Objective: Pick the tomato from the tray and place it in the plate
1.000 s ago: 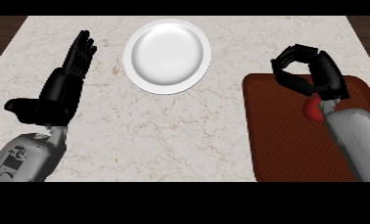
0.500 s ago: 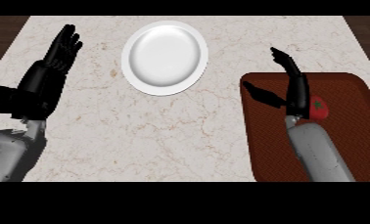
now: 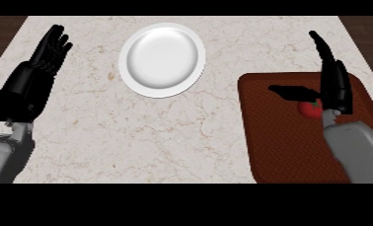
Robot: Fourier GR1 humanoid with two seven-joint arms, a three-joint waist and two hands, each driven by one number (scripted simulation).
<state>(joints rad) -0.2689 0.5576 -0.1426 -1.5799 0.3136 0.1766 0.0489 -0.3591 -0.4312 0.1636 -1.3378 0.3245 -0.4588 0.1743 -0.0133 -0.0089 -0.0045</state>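
Observation:
A red tomato (image 3: 309, 109) lies on the dark brown tray (image 3: 280, 141) at the right, partly hidden behind my right hand (image 3: 334, 84). That hand stands open over the tray's far right part, fingers straight and pointing away, thumb stretched left just above the tomato. The white plate (image 3: 162, 59) sits bare on the marble counter, left of the tray and farther back. My left hand (image 3: 36, 79) rests open at the left edge, fingers up.
The marble counter (image 3: 146, 141) spreads between the plate and the tray. A dark wooden floor shows past the counter's far corners.
My right hand has gone from curled to open and shifted right over the tray, so the tomato shows beside the wrist. The left hand drifted slightly left.

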